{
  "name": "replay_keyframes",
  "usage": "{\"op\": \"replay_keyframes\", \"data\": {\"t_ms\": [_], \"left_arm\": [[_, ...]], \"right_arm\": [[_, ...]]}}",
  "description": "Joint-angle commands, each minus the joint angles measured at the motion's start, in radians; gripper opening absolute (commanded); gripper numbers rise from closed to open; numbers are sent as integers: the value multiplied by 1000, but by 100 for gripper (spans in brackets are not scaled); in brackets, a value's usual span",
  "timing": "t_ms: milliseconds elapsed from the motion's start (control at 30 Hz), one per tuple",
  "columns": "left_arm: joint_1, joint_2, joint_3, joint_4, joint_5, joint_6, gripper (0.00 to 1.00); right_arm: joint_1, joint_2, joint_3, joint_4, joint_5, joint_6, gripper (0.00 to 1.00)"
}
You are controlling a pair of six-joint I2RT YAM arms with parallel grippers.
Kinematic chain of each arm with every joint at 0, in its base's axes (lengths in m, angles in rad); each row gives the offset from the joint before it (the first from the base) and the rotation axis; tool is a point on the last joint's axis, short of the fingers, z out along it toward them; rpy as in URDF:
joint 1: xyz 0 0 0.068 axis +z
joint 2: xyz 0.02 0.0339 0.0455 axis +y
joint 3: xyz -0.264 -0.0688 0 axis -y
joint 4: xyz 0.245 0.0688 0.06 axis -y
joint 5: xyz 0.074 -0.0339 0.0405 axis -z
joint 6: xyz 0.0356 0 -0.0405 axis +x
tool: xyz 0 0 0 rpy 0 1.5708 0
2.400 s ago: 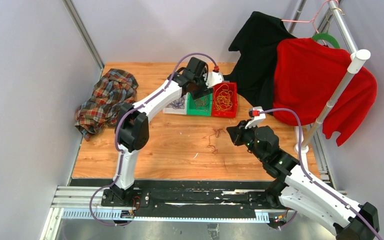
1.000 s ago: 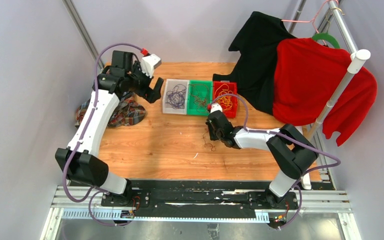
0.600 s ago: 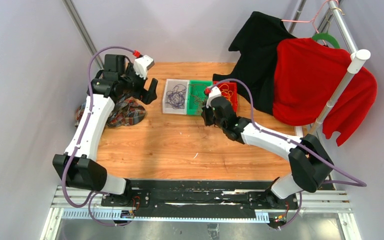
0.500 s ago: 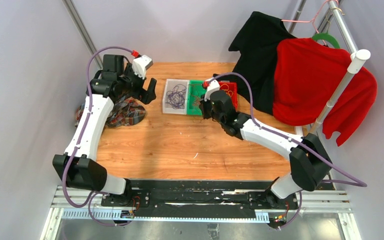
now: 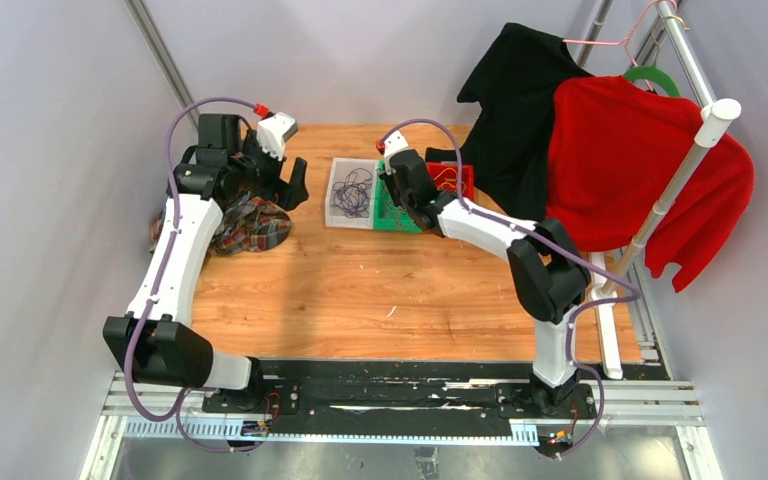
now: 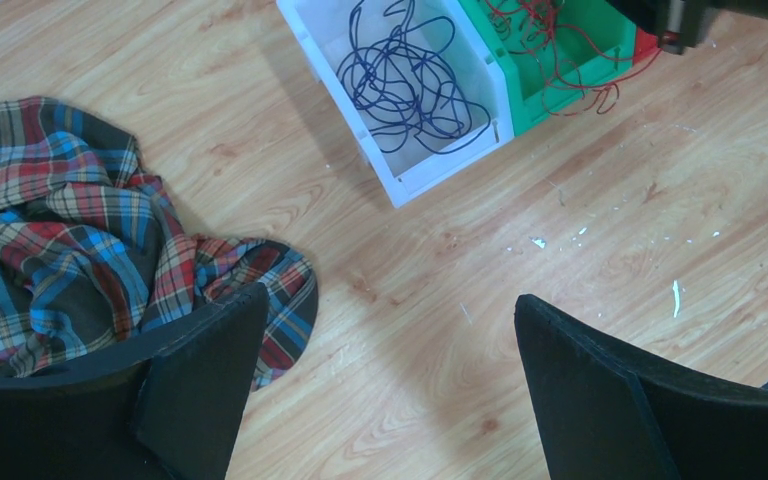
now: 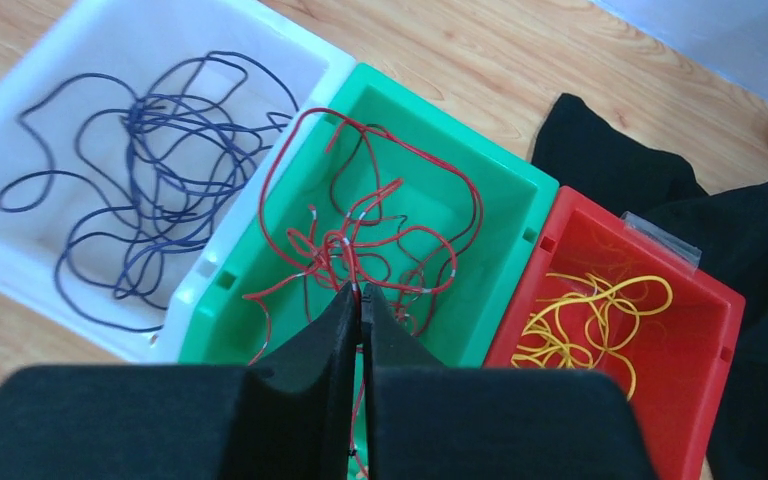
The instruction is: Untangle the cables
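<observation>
Three small containers stand in a row at the far side of the wooden counter [image 5: 360, 290] in the overhead view: a white plastic bin [image 5: 330, 200] with thin dark purple cables [image 5: 352, 192], a green plastic bin [image 5: 403, 226] with thin red cables [image 5: 397, 212], and a red plastic bin [image 5: 463, 180] with thin yellow cables [image 5: 447, 178]. The left pincer [image 5: 280, 192] hangs above the edge of a crumpled plaid cloth [image 5: 250, 222]. The right pincer [image 5: 396, 200] reaches over the green bin. From the left wrist, that pincer is spread wide and grasps nothing. The purple tangle stretches along its bin's length, and one red loop spills over the green bin's near rim onto the counter. From the right wrist, the fingers are clenched on a red strand that runs from the tangle straight toward the camera. The red mass lies lengthwise in its bin. The yellow curls bunch on the red bin's floor.
</observation>
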Motion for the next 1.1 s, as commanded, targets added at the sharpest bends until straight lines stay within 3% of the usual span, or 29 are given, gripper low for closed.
{"op": "replay_keyframes", "data": {"t_ms": [0, 33, 100, 133, 300, 433, 633, 767, 867, 933, 1067], "left_arm": [[15, -37, -11, 32, 16, -15, 98], [18, -37, -13, 37, 10, -19, 98], [30, -42, -24, 54, 5, -29, 98], [34, -44, -38, 70, 0, -38, 98], [58, -51, -114, 154, -53, -77, 98], [74, -75, -242, 274, -94, -108, 98], [78, -176, -629, 755, -144, -164, 98], [77, -176, -862, 1040, -138, -218, 98], [77, -147, -967, 1254, -132, -233, 98], [77, -119, -990, 1295, -147, -211, 98], [77, -97, -1117, 1510, -203, -218, 98]], "right_arm": [[-30, 54, 111, -52, 54, -56, 9], [-30, 55, 131, -74, 62, -56, 20], [-31, 48, 136, -90, 66, -53, 59], [-31, 28, 117, -88, 64, -51, 63], [-30, -127, -6, -80, 88, -19, 66], [-31, -327, -212, -36, 178, 46, 66], [-81, -677, -617, 54, 507, 151, 67], [-146, -795, -822, 64, 730, 140, 68], [-223, -809, -869, -19, 744, 183, 68], [-276, -820, -901, -34, 715, 220, 68], [-382, -855, -979, 72, 636, 229, 68]]}}
